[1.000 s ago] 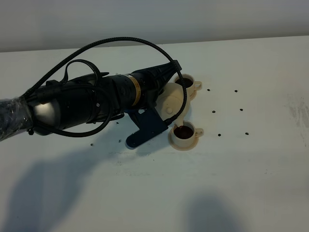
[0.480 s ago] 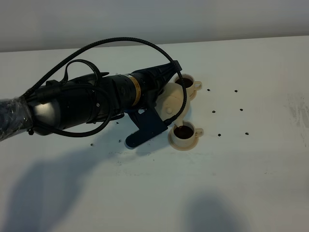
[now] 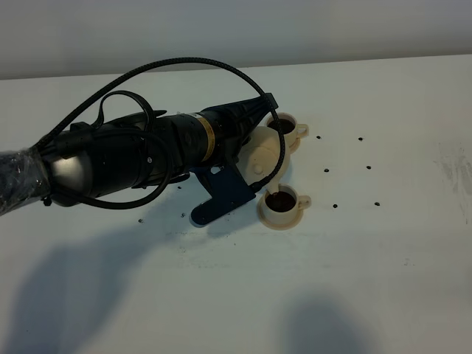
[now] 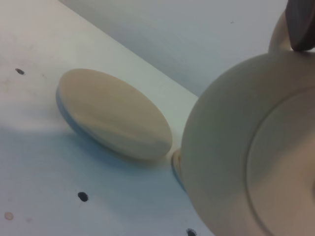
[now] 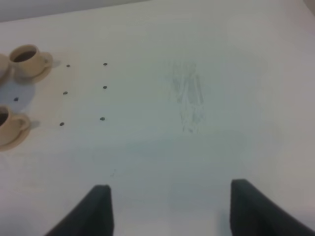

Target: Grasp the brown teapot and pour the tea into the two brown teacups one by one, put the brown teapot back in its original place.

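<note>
The brown teapot (image 3: 259, 151) hangs tilted between the two brown teacups, and my left gripper (image 3: 254, 125) is shut on its handle. In the left wrist view its round body (image 4: 236, 147) fills the right of the frame, with one dark finger (image 4: 300, 24) on the handle. Both cups hold dark tea: the far one (image 3: 286, 129) and the near one (image 3: 282, 203), each on a small saucer. The right wrist view also shows the far cup (image 5: 25, 56) and the near cup (image 5: 7, 123). The original place, a wide flat saucer (image 4: 113, 115), lies beside the teapot. My right gripper (image 5: 170, 209) is open and holds nothing.
The white table (image 3: 369, 258) carries small dark spots (image 3: 361, 166) to the right of the cups. A black cable (image 3: 184, 63) arches over the left arm. A blue bracket (image 3: 217, 199) hangs under the wrist, close to the near cup.
</note>
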Controlling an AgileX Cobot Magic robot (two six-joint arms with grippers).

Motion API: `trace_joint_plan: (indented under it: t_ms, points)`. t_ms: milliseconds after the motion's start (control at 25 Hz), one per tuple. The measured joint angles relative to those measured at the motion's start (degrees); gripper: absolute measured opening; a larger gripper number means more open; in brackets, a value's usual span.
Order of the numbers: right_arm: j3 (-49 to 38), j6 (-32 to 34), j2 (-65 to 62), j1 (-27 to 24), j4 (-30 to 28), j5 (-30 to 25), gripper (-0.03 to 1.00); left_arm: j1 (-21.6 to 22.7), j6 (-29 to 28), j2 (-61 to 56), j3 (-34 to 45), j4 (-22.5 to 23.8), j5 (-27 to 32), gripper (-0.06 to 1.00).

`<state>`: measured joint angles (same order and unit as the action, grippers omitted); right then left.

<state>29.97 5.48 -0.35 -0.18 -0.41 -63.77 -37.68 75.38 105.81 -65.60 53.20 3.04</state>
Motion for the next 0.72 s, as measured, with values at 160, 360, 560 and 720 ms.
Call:
trace_joint_plan:
  t_ms: [160,360,560,720]
  points:
    - [0.0,0.0,0.0,0.0,0.0,0.0,0.5,0.0,0.0,0.0,0.0,0.0,0.0,0.09]
    - [0.0,0.0,0.0,0.0,0.0,0.0,0.5,0.0,1.0,0.0,0.0,0.0,0.0,0.09]
    - [0.0,0.0,0.0,0.0,0.0,0.0,0.5,0.0,1.82,0.0,0.0,0.0,0.0,0.09]
    - [0.0,0.0,0.0,0.0,0.0,0.0,0.5,0.0,2.6,0.0,0.0,0.0,0.0,0.09]
